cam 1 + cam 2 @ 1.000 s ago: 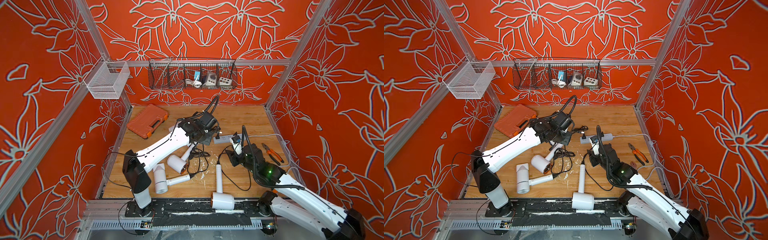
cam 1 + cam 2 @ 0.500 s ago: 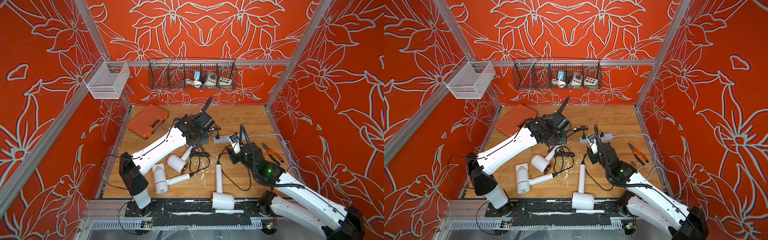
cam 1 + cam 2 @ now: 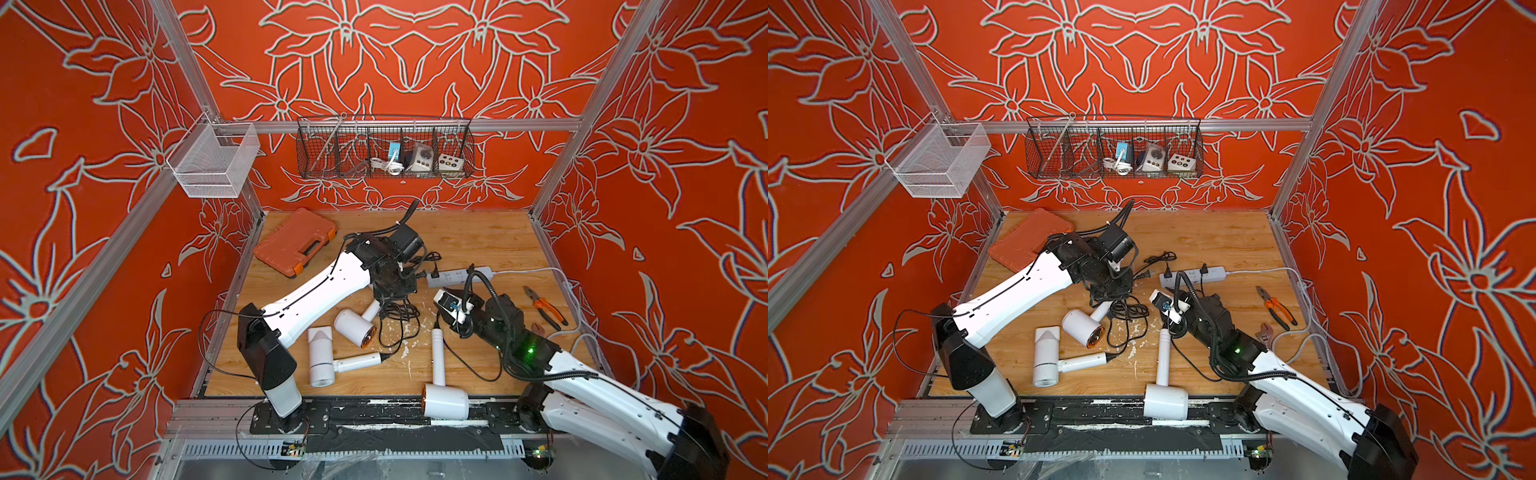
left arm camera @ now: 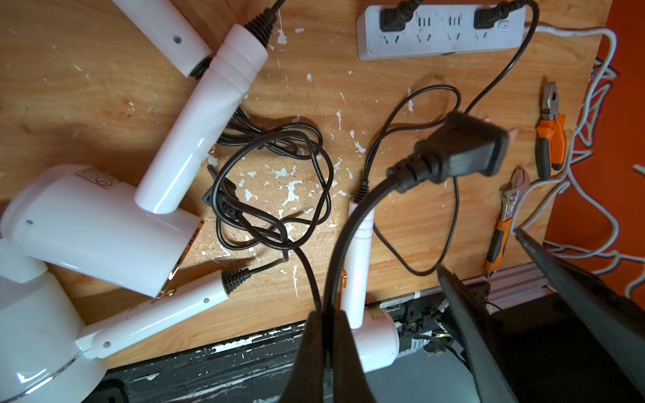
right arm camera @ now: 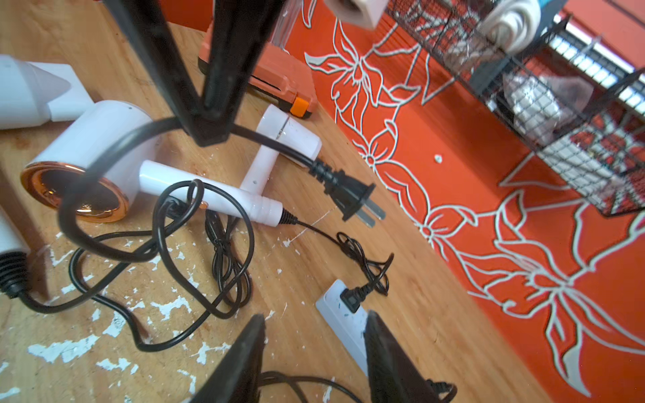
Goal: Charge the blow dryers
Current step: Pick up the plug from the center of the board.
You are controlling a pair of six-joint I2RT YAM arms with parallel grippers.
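Two plugs [image 4: 391, 17] sit in the power strip [image 4: 439, 38]; your left gripper [image 4: 326, 321] clenches a third cord [image 4: 349, 226], and your parted, empty right gripper [image 5: 314, 315] has edged toward its plug [image 4: 460, 146], likely to regrasp it.

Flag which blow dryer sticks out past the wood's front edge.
The front-centre dryer: its barrel lies over the black base rail, handle pointing back. The other dryers, such as the copper-mouthed one, lie wholly on the wooden tabletop.

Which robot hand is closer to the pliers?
Right. The right gripper hovers open mid-table, nearer the pliers; the left gripper, pinching a cord, sits beyond it, farther away.
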